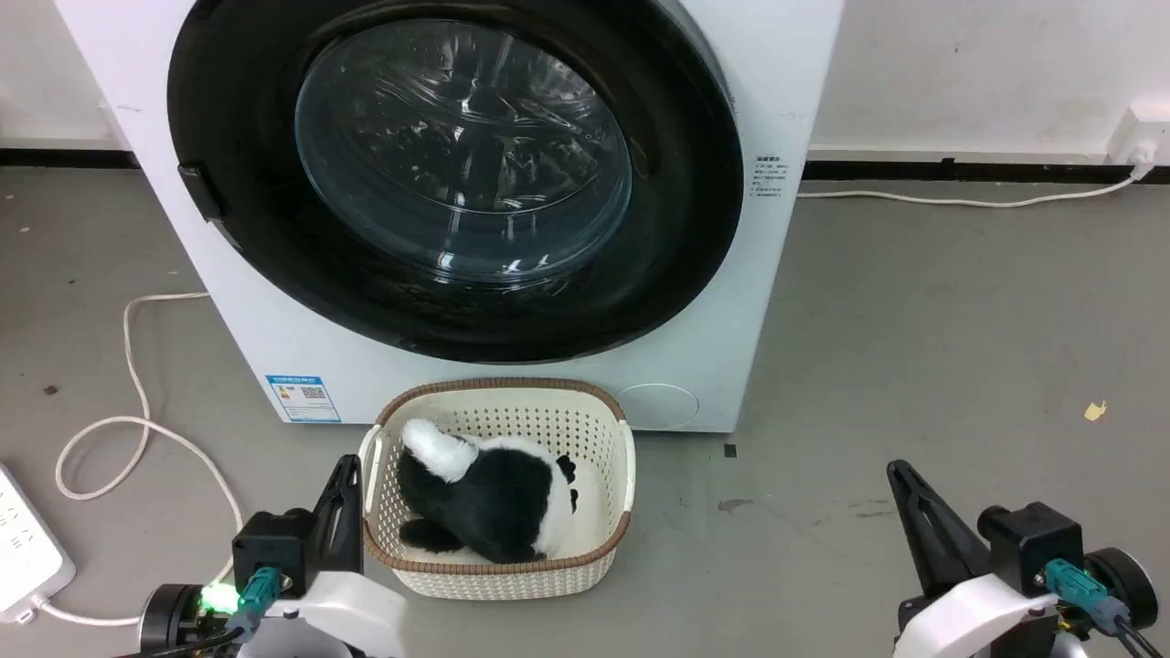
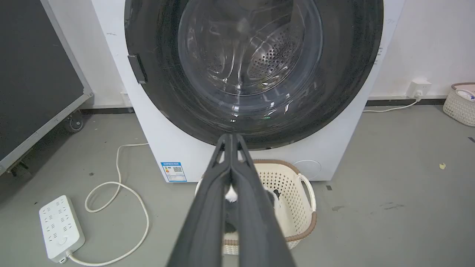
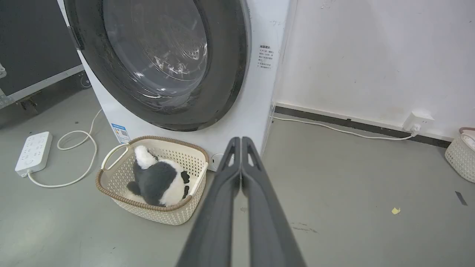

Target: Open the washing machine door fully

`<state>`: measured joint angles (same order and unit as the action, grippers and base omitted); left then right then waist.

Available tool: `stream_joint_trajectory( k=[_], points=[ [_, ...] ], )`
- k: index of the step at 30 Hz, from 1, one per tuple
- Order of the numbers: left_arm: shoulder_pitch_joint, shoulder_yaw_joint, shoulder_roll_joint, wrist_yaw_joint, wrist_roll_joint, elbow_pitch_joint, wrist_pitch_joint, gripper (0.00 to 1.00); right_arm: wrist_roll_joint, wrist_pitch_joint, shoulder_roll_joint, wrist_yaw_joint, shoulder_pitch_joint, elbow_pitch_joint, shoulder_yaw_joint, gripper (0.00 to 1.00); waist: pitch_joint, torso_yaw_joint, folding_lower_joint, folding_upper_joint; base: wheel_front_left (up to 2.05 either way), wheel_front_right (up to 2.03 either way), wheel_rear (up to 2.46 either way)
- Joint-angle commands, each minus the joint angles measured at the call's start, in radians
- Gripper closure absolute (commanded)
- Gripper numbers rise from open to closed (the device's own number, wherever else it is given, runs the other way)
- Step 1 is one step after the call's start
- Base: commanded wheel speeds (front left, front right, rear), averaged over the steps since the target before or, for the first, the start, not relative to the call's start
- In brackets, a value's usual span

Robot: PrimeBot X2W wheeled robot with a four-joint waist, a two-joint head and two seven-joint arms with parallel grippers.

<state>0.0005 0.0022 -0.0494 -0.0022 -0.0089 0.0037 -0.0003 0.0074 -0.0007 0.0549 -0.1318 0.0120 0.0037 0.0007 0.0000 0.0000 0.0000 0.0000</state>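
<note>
Washing machine door (image 1: pixel 462 151): lying closed, flush against the front of the washing machine (image 1: pixel 274 338), spanning nearly its whole width, showing the perforated steel drum through the bulging glass.

Washing machine: standing on the grey floor (image 1: pixel 914 320), backing onto a white wall (image 1: pixel 987 64).

Cream basket (image 1: pixel 501 385): sitting on the floor just in front of the machine, below the door, holding a black-and-white plush toy (image 1: pixel 494 498).

White power strip (image 1: pixel 27 548): lying at the far left of the floor, trailing a looped white cable (image 1: pixel 137 429).

Left hand (image 1: pixel 348 468): hovering low just beside the basket's left side, fingers pressing together, gripping nothing, pointing toward the door's lower rim in the left wrist view.

Right hand (image 1: pixel 900 471): hovering low over bare floor, well apart from basket and machine, fingers likewise pressing together, carrying nothing.

Blue sticker (image 1: pixel 303 397): sitting low on the machine's front, left of the basket.

Dark handle (image 1: pixel 201 192): protruding from the door's left edge.
</note>
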Motion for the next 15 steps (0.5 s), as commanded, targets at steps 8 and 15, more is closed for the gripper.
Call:
stream_joint_trajectory(
  k=[8, 15],
  points=[
    [-0.001, -0.002, -0.001, 0.002, 0.009, -0.004, 0.0, 1.0, -0.007, 0.001, -0.005, 0.001, -0.012, -0.004, -0.001, 1.0, 0.0, 0.0, 0.0, 0.0, 0.0, 0.0, 0.0],
    [-0.001, -0.002, -0.001, 0.002, 0.009, -0.004, 0.0, 1.0, -0.007, 0.001, -0.005, 0.001, -0.012, -0.004, -0.001, 1.0, 0.0, 0.0, 0.0, 0.0, 0.0, 0.0, 0.0]
  ],
)
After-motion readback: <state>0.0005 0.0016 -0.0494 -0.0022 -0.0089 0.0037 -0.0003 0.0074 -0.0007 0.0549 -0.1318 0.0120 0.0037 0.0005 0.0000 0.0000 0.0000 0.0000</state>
